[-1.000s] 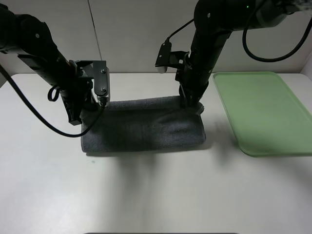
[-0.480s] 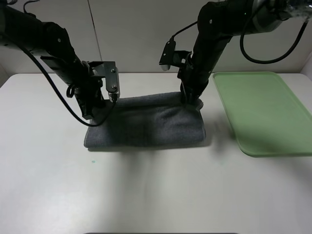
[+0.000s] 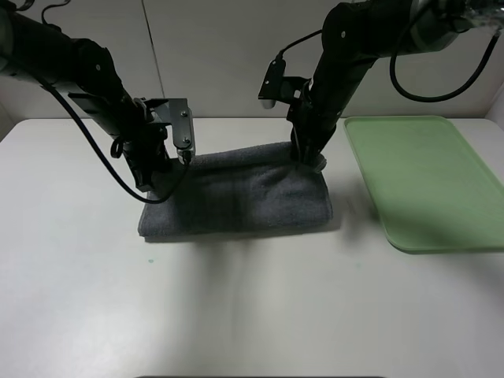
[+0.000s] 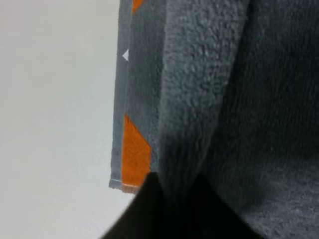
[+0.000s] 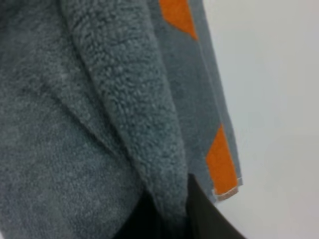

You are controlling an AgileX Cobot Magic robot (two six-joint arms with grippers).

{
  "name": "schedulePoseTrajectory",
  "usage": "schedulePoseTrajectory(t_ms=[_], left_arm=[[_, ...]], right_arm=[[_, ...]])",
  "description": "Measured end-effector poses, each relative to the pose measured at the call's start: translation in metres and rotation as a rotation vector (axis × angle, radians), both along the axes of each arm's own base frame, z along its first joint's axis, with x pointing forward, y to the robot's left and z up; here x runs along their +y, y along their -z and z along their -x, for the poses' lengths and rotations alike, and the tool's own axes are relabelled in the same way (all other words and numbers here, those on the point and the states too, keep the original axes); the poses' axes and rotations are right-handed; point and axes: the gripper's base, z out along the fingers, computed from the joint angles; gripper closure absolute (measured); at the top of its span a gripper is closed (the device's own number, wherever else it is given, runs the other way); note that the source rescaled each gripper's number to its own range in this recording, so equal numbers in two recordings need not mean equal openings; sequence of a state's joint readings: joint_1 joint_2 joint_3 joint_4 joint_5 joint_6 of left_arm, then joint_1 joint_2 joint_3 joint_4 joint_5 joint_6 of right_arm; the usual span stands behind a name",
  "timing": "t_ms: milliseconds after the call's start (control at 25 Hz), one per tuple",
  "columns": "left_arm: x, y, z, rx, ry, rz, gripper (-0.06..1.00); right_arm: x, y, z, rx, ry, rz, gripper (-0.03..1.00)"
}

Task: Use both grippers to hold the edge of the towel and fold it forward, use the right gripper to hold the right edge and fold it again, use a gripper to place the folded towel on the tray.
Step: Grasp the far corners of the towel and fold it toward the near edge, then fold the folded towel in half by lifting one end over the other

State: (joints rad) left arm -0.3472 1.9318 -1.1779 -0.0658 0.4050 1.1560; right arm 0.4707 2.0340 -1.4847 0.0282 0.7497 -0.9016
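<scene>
The dark grey towel (image 3: 244,197) lies folded in half on the white table, its doubled edge along the far side. At the towel's far left corner, my left gripper (image 3: 160,179) pinches the edge. My right gripper (image 3: 309,161) pinches the far right corner. In the left wrist view a ridge of towel (image 4: 209,89) runs down between the black fingers (image 4: 144,209), with the orange band (image 4: 135,154) beside it. The right wrist view shows the same: a towel fold (image 5: 129,99) caught between the dark fingers (image 5: 204,214), next to orange stripes (image 5: 222,159). To the right lies the light-green tray (image 3: 425,181), with nothing in it.
The tray's near left corner sits a short way right of the towel. Black cables hang from both arms above the table's far side. A white wall stands behind the table. Bare table (image 3: 252,315) spreads in front of the towel.
Both grippers have carried the towel's edge toward the far side. The left gripper also shifted right. The folded towel still looks about the same shape.
</scene>
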Motion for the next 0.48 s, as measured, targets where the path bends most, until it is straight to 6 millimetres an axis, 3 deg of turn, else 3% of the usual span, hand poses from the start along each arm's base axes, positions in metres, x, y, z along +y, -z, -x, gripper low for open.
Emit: schedulePoseTrajectory(t_ms=[80, 160, 200, 280, 480], left_arm=[[0.0002, 0.0000, 0.0000, 0.002, -0.007, 0.001, 0.59], [0.0007, -0.0006, -0.0014, -0.006, -0.038, 0.020, 0.28], [0.0012, -0.0015, -0.0032, -0.021, -0.058, 0.035, 0.15], [0.0009, -0.0027, -0.0054, -0.039, -0.094, 0.062, 0.02], [0.0017, -0.0033, -0.0066, -0.046, -0.114, 0.076, -0.05]], right_arm=[[0.0000, -0.0003, -0.0010, -0.007, 0.023, -0.008, 0.71], [-0.0005, -0.0007, -0.0024, -0.011, 0.077, -0.025, 0.25], [-0.0016, -0.0012, -0.0042, -0.022, 0.105, -0.033, 0.15], [-0.0028, -0.0020, -0.0069, -0.046, 0.132, -0.039, 0.03], [-0.0043, -0.0022, -0.0082, -0.052, 0.149, -0.039, -0.03]])
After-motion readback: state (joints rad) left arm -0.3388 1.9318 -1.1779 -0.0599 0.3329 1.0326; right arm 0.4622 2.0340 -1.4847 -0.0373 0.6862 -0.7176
